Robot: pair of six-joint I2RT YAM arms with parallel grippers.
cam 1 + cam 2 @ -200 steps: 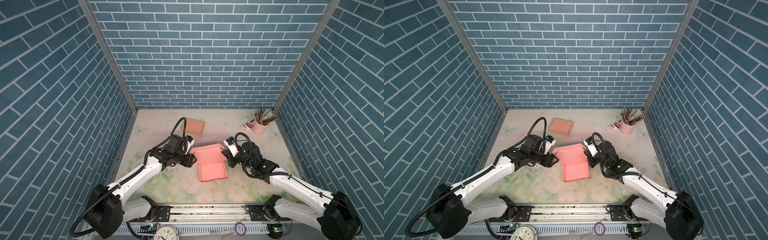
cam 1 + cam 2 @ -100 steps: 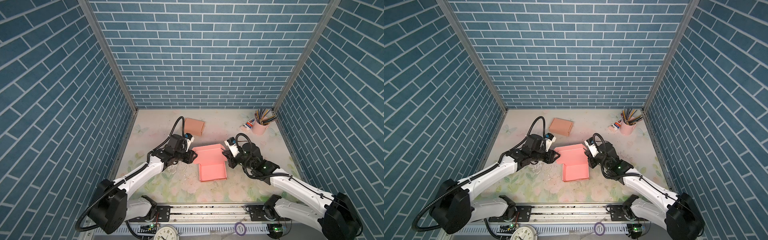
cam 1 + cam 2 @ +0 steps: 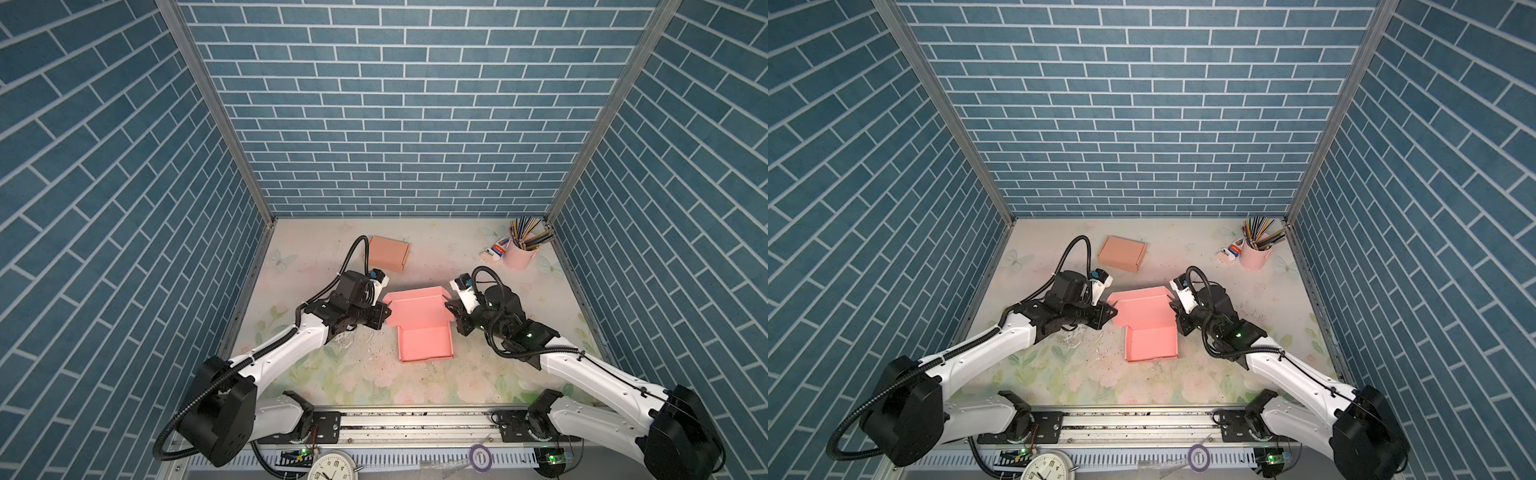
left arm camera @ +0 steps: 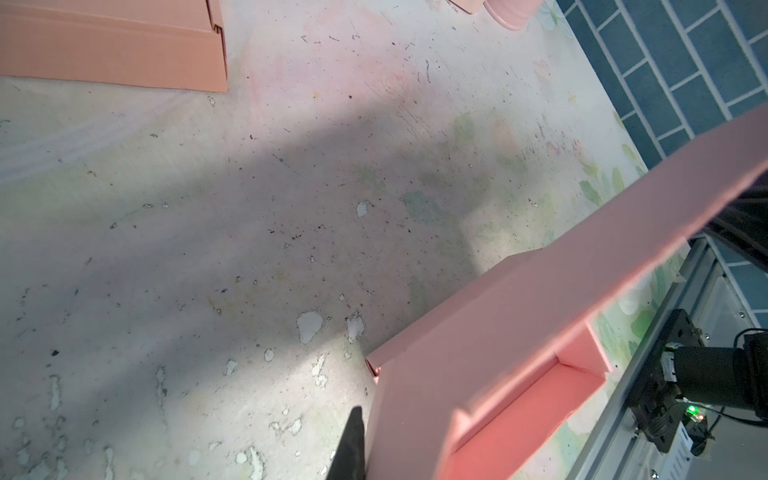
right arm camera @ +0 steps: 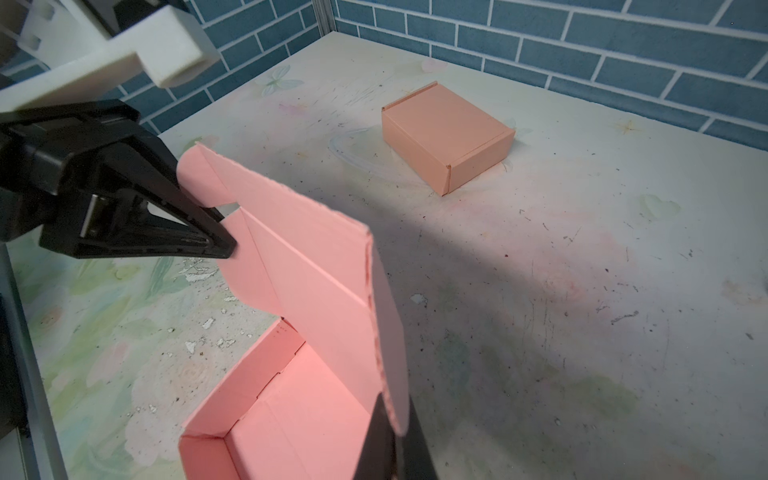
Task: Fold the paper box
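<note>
A pink paper box [image 4: 498,332] was seen close to the camera. Its tray was open, so that the inner walls were shown, and a long flap [image 4: 665,199] was stretched out from it. Of the left tool [image 4: 363,451] only one dark finger [image 4: 352,440] was visible, laid just beside the edge of the box's panel. Farther off, a closed brown box [image 4: 112,45] was lying on the surface [image 4: 249,208], well apart from the pink one. The surface was marked with a faded flower print, dark specks and chipped spots, and a broad shadow was cast across it. A blue brick wall [image 4: 665,54] was seen beyond the flap.
</note>
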